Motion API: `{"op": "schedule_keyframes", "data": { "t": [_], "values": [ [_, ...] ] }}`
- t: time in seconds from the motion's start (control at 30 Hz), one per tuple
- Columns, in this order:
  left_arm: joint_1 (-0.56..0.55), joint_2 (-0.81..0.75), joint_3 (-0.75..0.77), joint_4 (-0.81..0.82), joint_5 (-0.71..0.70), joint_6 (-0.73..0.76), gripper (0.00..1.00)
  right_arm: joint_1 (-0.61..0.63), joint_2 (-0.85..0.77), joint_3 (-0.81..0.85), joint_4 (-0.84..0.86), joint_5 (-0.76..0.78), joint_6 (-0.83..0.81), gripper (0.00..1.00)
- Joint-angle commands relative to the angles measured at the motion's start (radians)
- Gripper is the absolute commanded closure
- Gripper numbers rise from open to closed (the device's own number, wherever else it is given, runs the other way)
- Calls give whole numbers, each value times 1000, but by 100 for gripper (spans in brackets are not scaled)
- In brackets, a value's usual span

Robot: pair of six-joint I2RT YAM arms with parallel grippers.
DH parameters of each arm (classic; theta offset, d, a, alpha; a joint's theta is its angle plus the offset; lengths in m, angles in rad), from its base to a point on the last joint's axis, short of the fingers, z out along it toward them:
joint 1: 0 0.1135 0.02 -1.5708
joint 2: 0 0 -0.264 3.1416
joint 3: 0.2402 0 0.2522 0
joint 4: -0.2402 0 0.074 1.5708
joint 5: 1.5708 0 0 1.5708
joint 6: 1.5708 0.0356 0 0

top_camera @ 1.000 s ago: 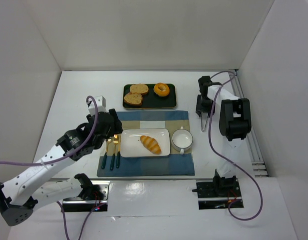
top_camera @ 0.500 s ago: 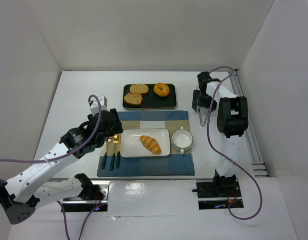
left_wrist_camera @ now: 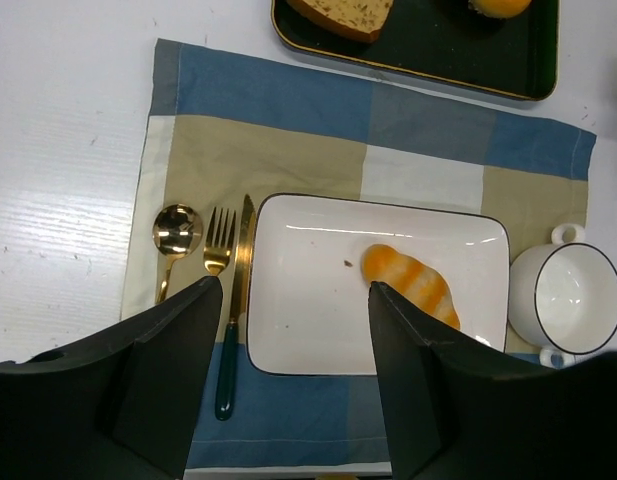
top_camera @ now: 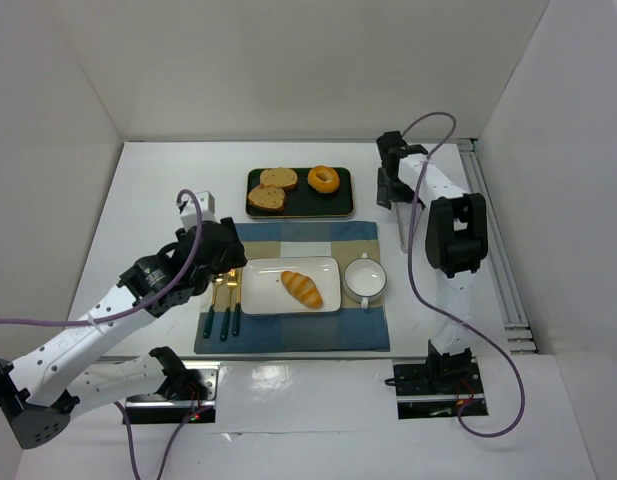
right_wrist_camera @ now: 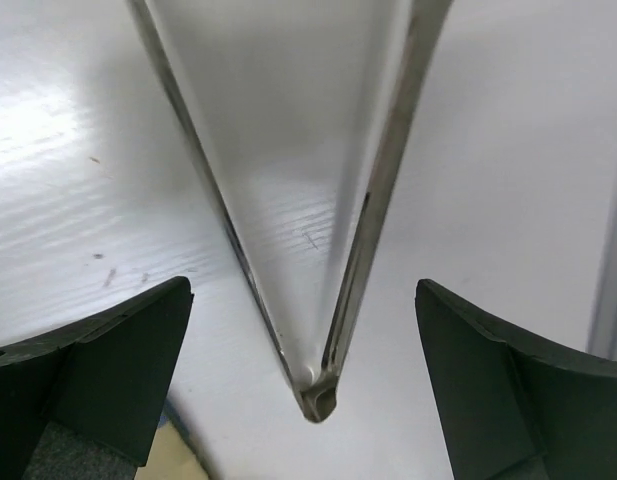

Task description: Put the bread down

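Overhead, the left arm (top_camera: 138, 290) reaches over the left edge of a checked blue-and-beige cloth placemat (top_camera: 288, 335). Its bulky wrist hides its own jaws and the tops of the cutlery (top_camera: 224, 318) lying there. The bread (top_camera: 302, 288), a ridged golden-orange roll with tapered ends, lies aslant in the right half of a white rectangular plate (top_camera: 260, 290) on the mat. A round white cup (top_camera: 366, 278) stands just beside the plate's right end. Beyond the mat, a dark tray (top_camera: 300, 205) holds two brown toast slices (top_camera: 273, 190) and an orange ring donut (top_camera: 323, 179). The right arm (top_camera: 453, 235) bends toward the far right of the white worktop (top_camera: 168, 180), where thin metal tongs (top_camera: 403, 228) show only as a faint line. The jaws there are too small to read.

From the left wrist, the left gripper (left_wrist_camera: 290, 290) hangs above the plate with its dark jaws apart and nothing between them. The bread's near edge slips behind the right one, which also cuts off part of the cup. The tray and its toast are cropped by the top edge. A gold spoon, a gold fork and a dark-handled knife lie side by side left of the plate.

From the right wrist, the right gripper (right_wrist_camera: 300, 290) has its jaws wide apart on either side of the tongs' closed bend, touching neither strip. The shiny V of the tongs runs out of the top of the frame, lying on the glossy worktop.
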Motion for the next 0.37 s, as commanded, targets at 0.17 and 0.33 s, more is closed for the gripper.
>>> {"op": "schedule_keyframes", "data": {
  "t": [0.17,0.33],
  "values": [
    [6,-29,70,-5,3,-12,27,193,-150,194,-136,322,85,0],
    [6,-50,82,-25,21,-12,27,302,-245,205,-150,335,141,0]
  ]
}}
